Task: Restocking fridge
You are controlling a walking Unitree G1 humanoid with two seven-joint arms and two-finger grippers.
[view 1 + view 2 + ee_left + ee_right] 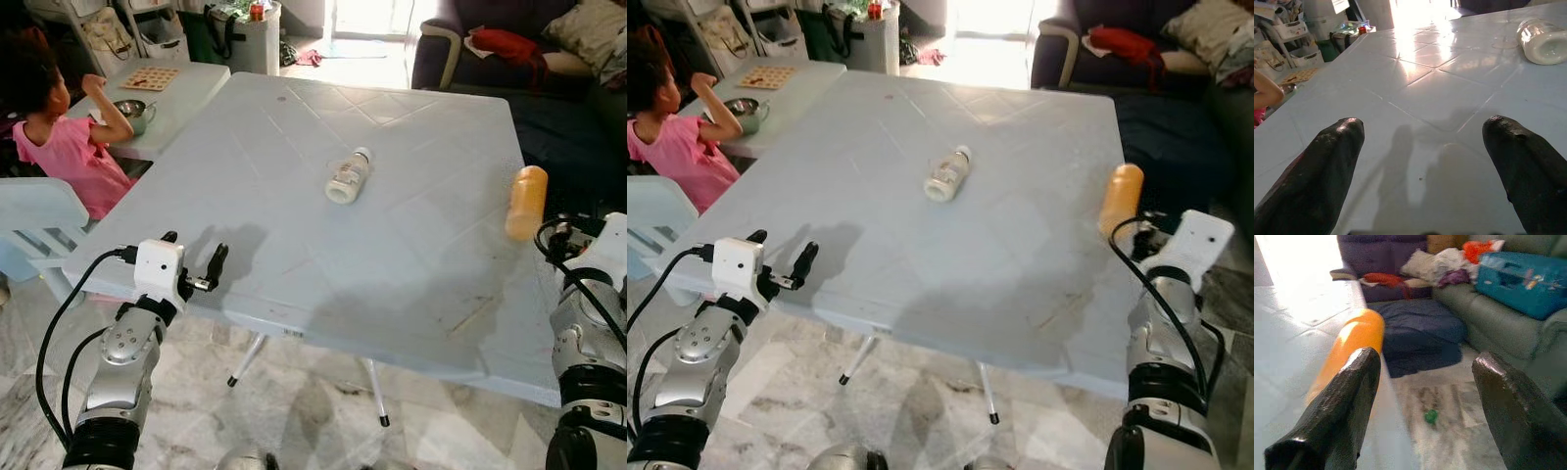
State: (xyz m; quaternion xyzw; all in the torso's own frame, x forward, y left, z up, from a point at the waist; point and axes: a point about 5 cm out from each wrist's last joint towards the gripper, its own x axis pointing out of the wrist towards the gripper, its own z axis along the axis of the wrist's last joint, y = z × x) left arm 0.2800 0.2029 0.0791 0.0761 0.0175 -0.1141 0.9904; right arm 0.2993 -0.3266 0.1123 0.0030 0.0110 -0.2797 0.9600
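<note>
Already both arms were raised at the near edge of the pale blue plastic desk point(294, 245). The left pincer point(196, 262) hovered wide open and empty over the near left corner, with the clear, white-capped bottle point(349, 175) lying on its side well ahead of it, mid-desk. The right pincer point(1425, 401) also stood spread and empty, its one finger just beside the orange cylindrical bottle point(526, 201), which lay along the desk's right edge. A careless nudge there would probably roll that bottle off onto the floor; how much of it overhung was hard to judge. Open desk lay ahead of the left pincer. A child in pink point(59, 137) sat off to its left, apart.
</note>
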